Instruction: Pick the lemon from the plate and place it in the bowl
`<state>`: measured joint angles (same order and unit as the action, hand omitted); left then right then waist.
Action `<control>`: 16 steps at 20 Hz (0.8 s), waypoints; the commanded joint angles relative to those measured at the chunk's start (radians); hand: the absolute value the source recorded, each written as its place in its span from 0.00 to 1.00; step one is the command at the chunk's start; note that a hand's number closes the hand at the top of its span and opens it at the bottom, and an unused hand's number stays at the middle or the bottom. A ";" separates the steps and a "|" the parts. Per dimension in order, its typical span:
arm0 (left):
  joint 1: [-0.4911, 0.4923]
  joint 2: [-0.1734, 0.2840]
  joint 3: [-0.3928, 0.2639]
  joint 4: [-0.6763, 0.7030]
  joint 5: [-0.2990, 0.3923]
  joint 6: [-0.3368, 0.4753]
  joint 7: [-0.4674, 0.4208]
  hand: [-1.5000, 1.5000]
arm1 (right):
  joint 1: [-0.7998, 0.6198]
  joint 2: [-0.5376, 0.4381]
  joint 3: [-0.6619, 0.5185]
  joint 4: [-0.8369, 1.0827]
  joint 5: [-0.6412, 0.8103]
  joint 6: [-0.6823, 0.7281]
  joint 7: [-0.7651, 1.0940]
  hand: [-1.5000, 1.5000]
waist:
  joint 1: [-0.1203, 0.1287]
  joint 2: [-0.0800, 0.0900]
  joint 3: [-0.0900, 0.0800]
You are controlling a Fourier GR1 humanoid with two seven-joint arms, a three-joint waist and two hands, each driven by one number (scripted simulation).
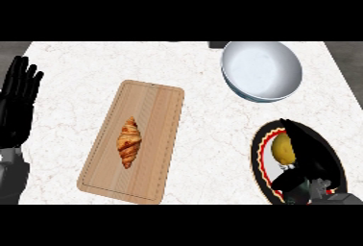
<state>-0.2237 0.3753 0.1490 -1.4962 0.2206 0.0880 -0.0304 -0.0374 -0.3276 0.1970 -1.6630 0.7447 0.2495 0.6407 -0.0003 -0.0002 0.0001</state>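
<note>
A yellow lemon [283, 149] lies on a black plate with a red and cream rim [258, 156] at the lower right. My right hand [306, 158] is over the plate, its fingers reaching along the lemon's right side and curling round it; part of the lemon is hidden behind them. A pale blue-white bowl [261, 69] sits at the back right, above the plate, with nothing in it. My left hand [17, 105] rests open at the left edge, fingers up.
A wooden cutting board [156, 120] lies in the middle of the white marble counter, with a croissant [129, 142] on it. The counter's right edge runs close past the bowl and plate.
</note>
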 commanded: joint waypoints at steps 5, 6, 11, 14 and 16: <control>-0.016 -0.030 0.015 0.004 -0.049 -0.008 0.009 0.50 | 0.006 0.044 -0.042 0.118 0.053 -0.014 -0.050 0.00 | -0.001 0.000 0.000; -0.034 -0.062 -0.011 -0.003 -0.064 0.021 0.029 0.50 | -0.041 0.045 -0.064 0.117 0.034 0.031 -0.018 0.00 | -0.001 0.000 0.000; 0.008 -0.053 0.019 -0.060 -0.060 -0.015 0.055 0.50 | -0.022 0.045 -0.090 0.220 0.085 -0.030 -0.111 0.00 | 0.001 0.000 0.000; -0.006 -0.041 0.038 -0.043 -0.063 -0.021 0.024 0.50 | -0.057 0.044 -0.085 0.271 0.118 -0.126 -0.215 1.00 | 0.003 0.000 0.000; -0.043 -0.036 0.045 0.005 -0.060 -0.037 0.047 0.50 | -0.057 0.051 -0.084 0.251 0.145 -0.132 -0.205 1.00 | 0.000 0.000 0.000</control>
<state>-0.2490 0.3398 0.1895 -1.4969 0.1696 0.0572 -0.0048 -0.0743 -0.2929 0.1074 -1.4502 0.8384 0.1763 0.4765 -0.0007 -0.0016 -0.0020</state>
